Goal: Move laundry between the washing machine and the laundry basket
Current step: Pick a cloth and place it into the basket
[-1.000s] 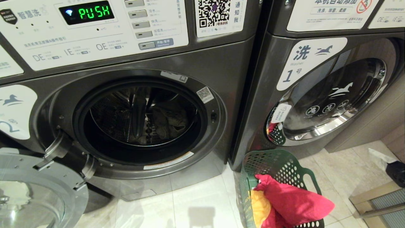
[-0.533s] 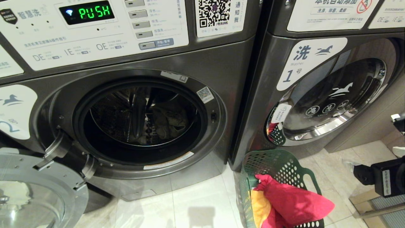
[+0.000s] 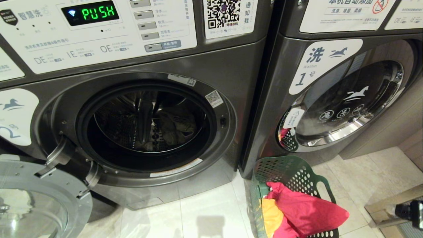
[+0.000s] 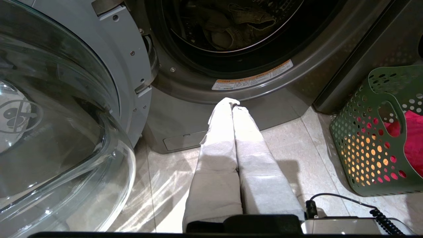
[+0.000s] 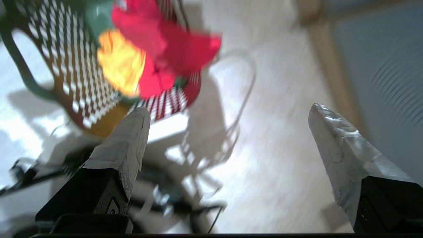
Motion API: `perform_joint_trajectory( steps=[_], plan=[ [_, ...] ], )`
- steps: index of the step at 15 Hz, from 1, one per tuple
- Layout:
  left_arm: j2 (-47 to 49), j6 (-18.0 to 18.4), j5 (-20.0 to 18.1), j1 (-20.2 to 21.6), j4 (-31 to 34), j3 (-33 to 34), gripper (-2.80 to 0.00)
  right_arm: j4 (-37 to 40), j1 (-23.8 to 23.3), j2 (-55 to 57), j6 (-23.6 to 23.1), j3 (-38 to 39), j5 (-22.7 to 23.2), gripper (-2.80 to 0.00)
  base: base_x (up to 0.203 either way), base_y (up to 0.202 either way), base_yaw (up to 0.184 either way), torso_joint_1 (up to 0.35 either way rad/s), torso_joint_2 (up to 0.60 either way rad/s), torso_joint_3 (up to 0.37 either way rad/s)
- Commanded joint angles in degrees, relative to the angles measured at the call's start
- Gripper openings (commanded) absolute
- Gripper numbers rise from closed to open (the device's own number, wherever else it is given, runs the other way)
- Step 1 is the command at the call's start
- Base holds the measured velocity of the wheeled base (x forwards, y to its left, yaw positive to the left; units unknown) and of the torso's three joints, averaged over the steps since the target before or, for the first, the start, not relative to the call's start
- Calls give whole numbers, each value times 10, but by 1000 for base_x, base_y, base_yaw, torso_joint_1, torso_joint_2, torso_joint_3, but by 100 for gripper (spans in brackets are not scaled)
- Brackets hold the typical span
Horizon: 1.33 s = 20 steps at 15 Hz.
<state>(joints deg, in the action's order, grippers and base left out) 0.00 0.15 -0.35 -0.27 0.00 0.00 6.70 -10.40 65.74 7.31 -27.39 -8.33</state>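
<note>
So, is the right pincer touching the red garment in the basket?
Apart. The right wrist view shows the right pincer open above bare floor, short of the red garment in the green basket.

Count, washers: two; washing machine (image 3: 211,66) numbered 2, door (image 3: 39,198) swung open; second washer (image 3: 330,99) numbered 1, door closed; laundry basket (image 3: 290,172): one, green, perforated; garments in basket: two, one red-pink garment (image 3: 307,208), one mustard yellow garment (image 3: 272,218); garments in open drum: one grey-green garment (image 3: 175,127), any further pieces not distinguishable; QR code stickers (image 3: 223,13): two, one large on the panel, one small on the rim of the open drum; lit displays (image 3: 90,12): one.
</note>
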Motion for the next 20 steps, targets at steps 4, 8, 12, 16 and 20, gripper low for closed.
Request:
perform_joint_trajectory(
  steps=[4,8,12,16,20],
  plan=[
    [0,0,0,0,0,0,-280,-119,-39,90,74,168,94,0,0,0,0,0,0,0],
    [0,-1,0,0,0,0,-280,-273,-61,247,87,190,102,0,0,0,0,0,0,0],
    [0,0,0,0,0,0,-280,-342,-99,392,86,127,112,0,0,0,0,0,0,0],
    [0,0,0,0,0,-1,-280,-410,-130,549,41,42,147,0,0,0,0,0,0,0],
    [0,-1,0,0,0,-1,-280,-442,-147,624,-49,-23,236,0,0,0,0,0,0,0]
  ],
)
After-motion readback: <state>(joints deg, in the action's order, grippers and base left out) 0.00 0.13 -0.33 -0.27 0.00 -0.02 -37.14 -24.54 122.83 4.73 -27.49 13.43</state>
